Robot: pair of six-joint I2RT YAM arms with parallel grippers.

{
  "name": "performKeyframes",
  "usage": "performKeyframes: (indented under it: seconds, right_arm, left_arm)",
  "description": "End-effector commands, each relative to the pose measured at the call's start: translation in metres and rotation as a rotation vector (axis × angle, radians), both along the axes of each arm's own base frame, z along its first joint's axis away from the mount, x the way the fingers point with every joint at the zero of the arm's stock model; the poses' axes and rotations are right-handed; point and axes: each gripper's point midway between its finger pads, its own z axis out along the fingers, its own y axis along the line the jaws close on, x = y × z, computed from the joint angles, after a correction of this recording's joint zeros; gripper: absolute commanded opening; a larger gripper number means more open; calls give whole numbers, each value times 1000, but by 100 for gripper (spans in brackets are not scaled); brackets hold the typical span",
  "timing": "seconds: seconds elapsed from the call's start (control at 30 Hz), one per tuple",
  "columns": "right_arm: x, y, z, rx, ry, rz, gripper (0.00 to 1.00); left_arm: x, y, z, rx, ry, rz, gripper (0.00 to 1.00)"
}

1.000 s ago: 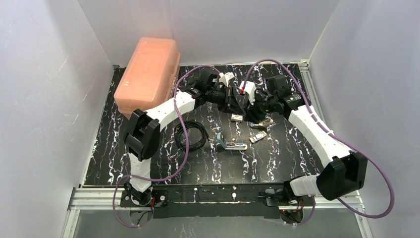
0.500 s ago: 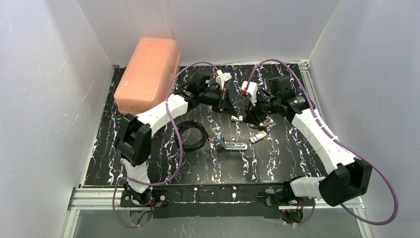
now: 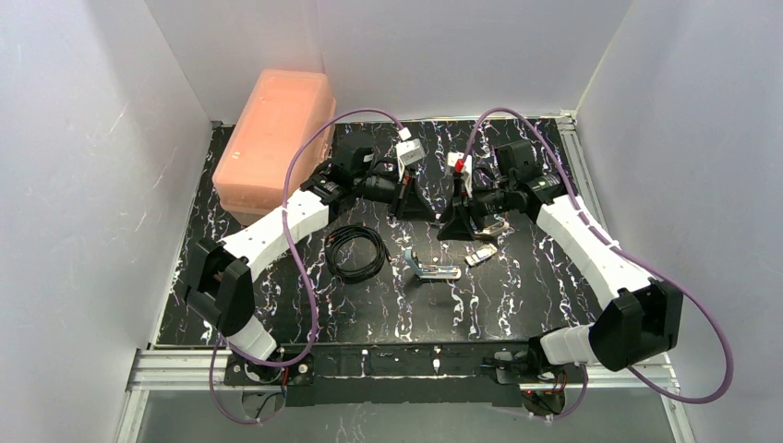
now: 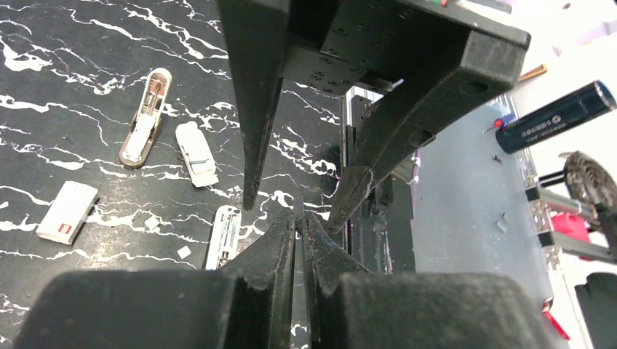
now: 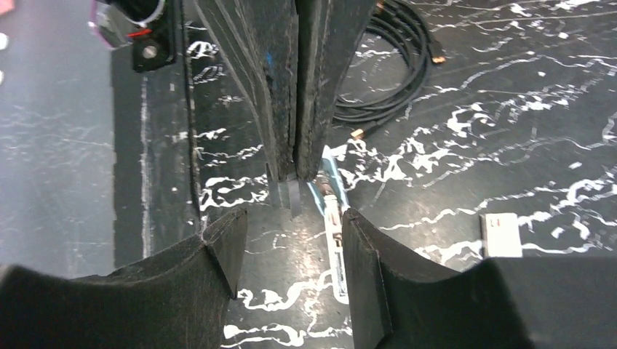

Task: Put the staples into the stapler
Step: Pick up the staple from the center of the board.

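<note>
The light-blue stapler (image 3: 430, 269) lies hinged open on the black marbled table, in front of both grippers. It also shows in the right wrist view (image 5: 332, 218) and in the left wrist view (image 4: 224, 236). My left gripper (image 3: 427, 212) (image 4: 300, 218) is shut on a thin grey strip of staples (image 5: 289, 195) that sticks out of its tips. My right gripper (image 3: 448, 229) (image 5: 291, 218) is open and faces it tip to tip. Its fingers (image 4: 255, 109) stand on either side of the strip without touching it, above the stapler.
A tan staple sleeve with a silvery tray (image 3: 495, 226) (image 4: 145, 116) and a small white piece (image 3: 480, 257) (image 4: 195, 153) lie to the right of the stapler. A white block (image 4: 67, 211) (image 5: 500, 234) lies nearby. A coiled black cable (image 3: 355, 251) lies at left, an orange box (image 3: 277, 138) at back left.
The left arm's elbow has swung out to the left. Both grippers have risen higher above the stapler, still tip to tip. The right gripper now hides the white block in the top view.
</note>
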Motion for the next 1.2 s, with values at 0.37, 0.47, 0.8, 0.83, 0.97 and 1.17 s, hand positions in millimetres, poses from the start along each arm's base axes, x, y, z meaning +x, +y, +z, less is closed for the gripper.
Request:
performKeyframes:
  seconds: [0.37, 0.47, 0.8, 0.83, 0.97, 1.17]
  right_arm:
    - [-18, 19, 16, 154, 121, 142, 46]
    - [-18, 19, 15, 154, 130, 143, 39]
    - [-19, 18, 13, 148, 142, 143, 28]
    - [-19, 18, 14, 147, 143, 143, 27]
    - [-19, 18, 14, 144, 148, 142, 23]
    - [-18, 18, 15, 144, 151, 142, 19]
  left_arm:
    - [-22, 9, 5, -37, -158, -172, 0]
    - [-21, 10, 3, -31, -162, -171, 0]
    - [-19, 9, 1, -23, -162, -163, 0]
    - [-18, 9, 1, -21, -162, -160, 0]
    - [-16, 9, 1, -17, -166, -152, 0]
    - [-14, 8, 0, -9, -168, -144, 0]
